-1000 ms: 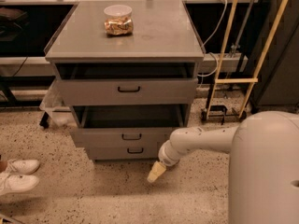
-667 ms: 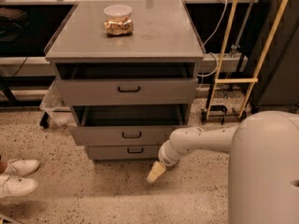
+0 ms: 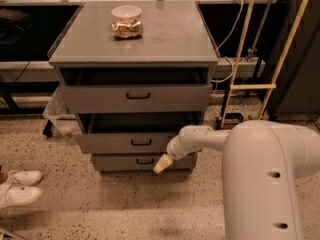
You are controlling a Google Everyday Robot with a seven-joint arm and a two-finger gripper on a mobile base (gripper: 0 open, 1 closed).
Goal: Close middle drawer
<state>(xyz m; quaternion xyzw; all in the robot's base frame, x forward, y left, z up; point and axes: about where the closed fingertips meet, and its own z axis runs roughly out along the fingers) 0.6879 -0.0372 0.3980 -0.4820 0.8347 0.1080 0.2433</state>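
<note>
The grey cabinet (image 3: 135,59) has three drawers. The middle drawer (image 3: 115,143), with a small dark pull handle (image 3: 141,142), stands pulled out a little further than the drawers above and below it. The top drawer (image 3: 100,99) is also slightly out. My gripper (image 3: 162,164), with cream-coloured tips, is low in front of the bottom drawer (image 3: 120,162), just below the right part of the middle drawer's front. My white arm (image 3: 200,138) reaches in from the right.
A clear container of snacks (image 3: 127,22) stands on the cabinet top. White shoes (image 3: 17,186) lie on the speckled floor at the left. A yellow frame (image 3: 250,86) and cables stand right of the cabinet. A clear bin (image 3: 57,116) sits behind its left side.
My gripper has moved in toward the cabinet's lower drawers. The middle drawer looks a little further in than before.
</note>
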